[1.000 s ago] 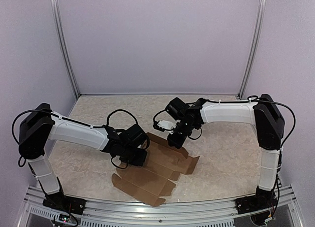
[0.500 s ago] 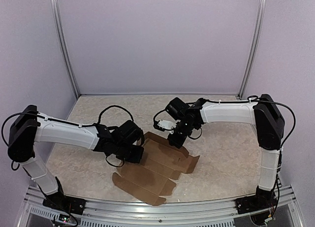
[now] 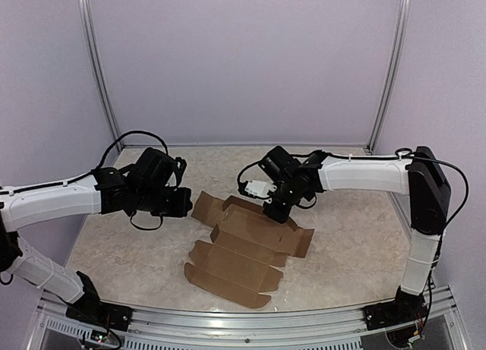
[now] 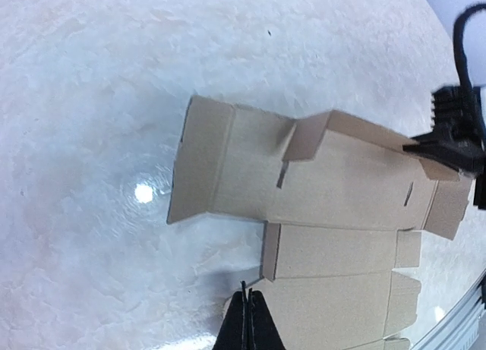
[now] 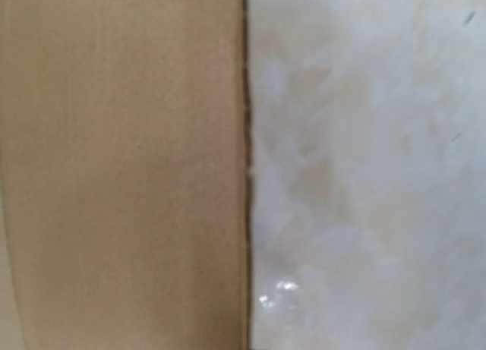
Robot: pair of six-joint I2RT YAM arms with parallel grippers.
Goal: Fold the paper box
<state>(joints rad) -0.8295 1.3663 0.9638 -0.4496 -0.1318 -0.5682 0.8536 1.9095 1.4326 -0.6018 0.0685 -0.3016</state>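
Creased brown paper box [image 3: 239, 247] flat on marbled table [image 3: 342, 236]; left gripper [image 4: 244, 308], right gripper [image 3: 271, 211] clenched

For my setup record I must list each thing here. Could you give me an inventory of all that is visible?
paper box: one, brown, unfolded and mostly flat, middle of the table
table: one, pale marbled, under everything
walls: pale lilac, behind and on both sides
rail: one, silver, near edge
left gripper: one, black, shut, left of the box, not touching it
right gripper: one, black, at the box's far edge
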